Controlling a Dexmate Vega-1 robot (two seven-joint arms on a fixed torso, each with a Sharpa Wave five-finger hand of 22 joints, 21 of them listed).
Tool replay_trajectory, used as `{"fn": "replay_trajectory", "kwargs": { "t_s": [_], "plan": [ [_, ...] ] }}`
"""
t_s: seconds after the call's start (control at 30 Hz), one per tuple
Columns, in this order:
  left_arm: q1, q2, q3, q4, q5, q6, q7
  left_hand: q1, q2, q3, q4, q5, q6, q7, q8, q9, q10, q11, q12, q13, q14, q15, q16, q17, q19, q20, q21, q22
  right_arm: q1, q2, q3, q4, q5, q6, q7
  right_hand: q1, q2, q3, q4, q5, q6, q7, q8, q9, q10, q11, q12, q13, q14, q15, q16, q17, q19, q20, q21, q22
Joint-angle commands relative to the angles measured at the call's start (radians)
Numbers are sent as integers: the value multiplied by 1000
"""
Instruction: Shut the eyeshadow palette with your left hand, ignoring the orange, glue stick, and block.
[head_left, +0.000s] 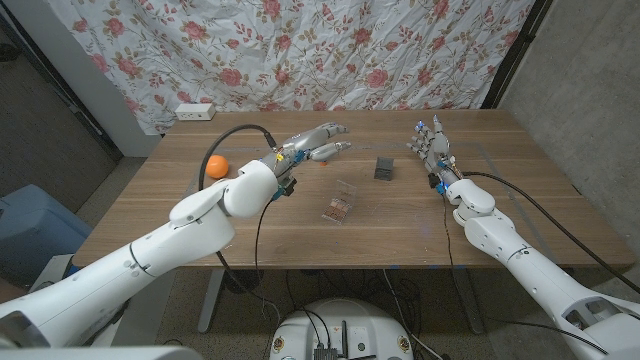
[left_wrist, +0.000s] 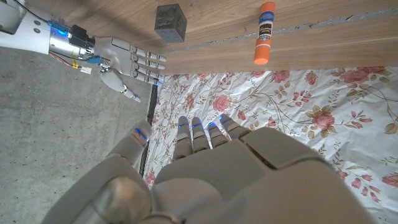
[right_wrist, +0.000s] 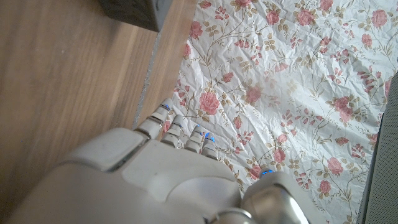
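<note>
Head view: the eyeshadow palette (head_left: 338, 207) lies near the middle of the wooden desk (head_left: 158, 210), toward the near edge, with a clear lid part showing on its far side; whether the lid stands fully up or lies back cannot be told. The left hand (head_left: 312, 146) hangs above the desk, farther back than the palette and slightly toward the left edge, its fingers (head_left: 333, 150) stretched out, a little apart and holding nothing. The hand and the palette are apart.

An orange (head_left: 217, 166) sits toward the left edge, just beside the left forearm. A dark block (head_left: 384, 168) stands beyond the palette, between the two hands. The right hand (head_left: 431, 146) is near the right part of the far edge, fingers extended, a little apart and holding nothing; it does not touch the desk.

In the left wrist view the palm side of the left hand (left_wrist: 211, 168) shows with its fingers straight, and beyond them the block (left_wrist: 171, 22), a glue stick (left_wrist: 264, 32) with an orange cap standing on the desk, and the right hand (left_wrist: 127, 61) with its fingers spread. A flowered cloth (head_left: 330, 50) hangs behind the desk. In the right wrist view the right hand (right_wrist: 168, 180) has its fingers straight beside the desk edge.
</note>
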Motion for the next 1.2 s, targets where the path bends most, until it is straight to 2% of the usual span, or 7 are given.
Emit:
{"fn": "replay_trajectory", "kwargs": {
  "t_s": [0.03, 0.3, 0.53, 0.97, 1.2],
  "plan": [
    [-93, -27, 79, 10, 111, 57, -153, 10, 67, -4, -6, -3, 10, -1, 8, 6, 9, -1, 10, 3, -7, 3, 0, 3, -14, -24, -5, 2, 0, 0, 0, 0, 0, 0, 0, 0, 99, -1, 5, 3, 0, -8, 5, 5, 2, -4, 5, 2, -3, -120, 3, 4, 4, 0, 6, 3],
    [-145, -59, 125, 36, 166, 76, -226, -2, 58, -24, -5, -4, 46, -8, 13, 7, 35, 5, 14, 5, -8, 4, 2, 4, -24, -25, -4, 3, 0, 0, 0, 0, 0, 0, 0, 0, 99, -1, 5, 3, 0, -8, 5, 5, 3, -4, 6, 2, -3, -120, 3, 4, 4, 0, 6, 3],
    [-177, -86, 157, 60, 208, 105, -279, -11, 62, -34, 1, -3, 61, -3, 13, 7, 63, 0, 22, 6, -7, 7, 4, 5, -30, -23, -2, 3, 0, 0, 0, 0, 0, 0, 0, 0, 99, -1, 5, 3, 1, -8, 5, 5, 2, -5, 5, 2, -3, -119, 3, 4, 4, -1, 6, 3],
    [-225, -127, 198, 106, 249, 134, -356, -18, 77, -36, 14, 0, 86, 5, 13, 9, 109, 15, 32, 8, 4, 25, 7, 5, -38, -12, -1, 4, 0, 0, 0, 0, 0, 0, 0, 0, 99, -1, 5, 3, 0, -9, 5, 5, 2, -3, 5, 2, -3, -119, 3, 4, 4, 0, 6, 3],
    [-251, -142, 221, 131, 266, 148, -396, -29, 73, -39, 25, 0, 107, -3, 15, 10, 128, 25, 35, 10, 8, 35, 8, 6, -46, -9, -1, 4, 0, 0, 0, 0, 0, 0, 0, 0, 99, -1, 5, 3, -1, -8, 5, 5, 2, -3, 5, 2, -3, -118, 3, 4, 4, 0, 6, 3]
  ]
}}
